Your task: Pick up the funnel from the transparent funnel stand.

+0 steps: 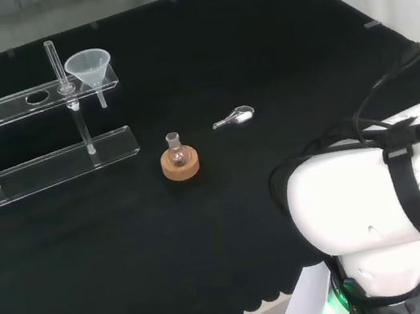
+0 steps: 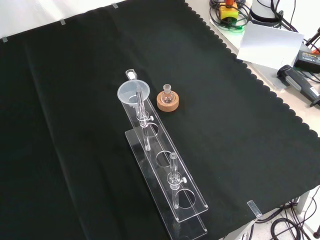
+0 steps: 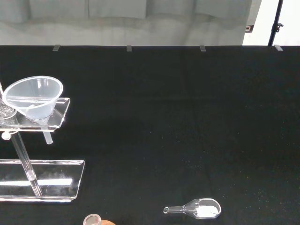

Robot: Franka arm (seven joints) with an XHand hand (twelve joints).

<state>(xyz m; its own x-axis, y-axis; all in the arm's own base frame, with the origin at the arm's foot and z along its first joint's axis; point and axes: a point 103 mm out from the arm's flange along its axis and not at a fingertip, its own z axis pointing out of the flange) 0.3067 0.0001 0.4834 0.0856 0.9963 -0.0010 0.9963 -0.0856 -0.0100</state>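
A clear funnel (image 1: 89, 67) sits upright in the end hole of the transparent funnel stand (image 1: 41, 166), its stem hanging below the upper shelf. In the front view the funnel (image 2: 133, 92) tops the far end of the stand (image 2: 167, 187). The wrist view has the funnel (image 3: 33, 97) resting in the shelf's end, with the stand's base plate (image 3: 44, 186) beneath it. Nothing touches the funnel.
A small round-bottom flask on a cork ring (image 1: 179, 161) stands on the black cloth near the stand's end (image 2: 167, 98). A small clear scoop (image 1: 235, 117) lies beyond it (image 3: 197, 208). The arm's white links (image 1: 388, 199) fill the head view's right. Cables and tools (image 2: 300, 55) lie off the cloth.
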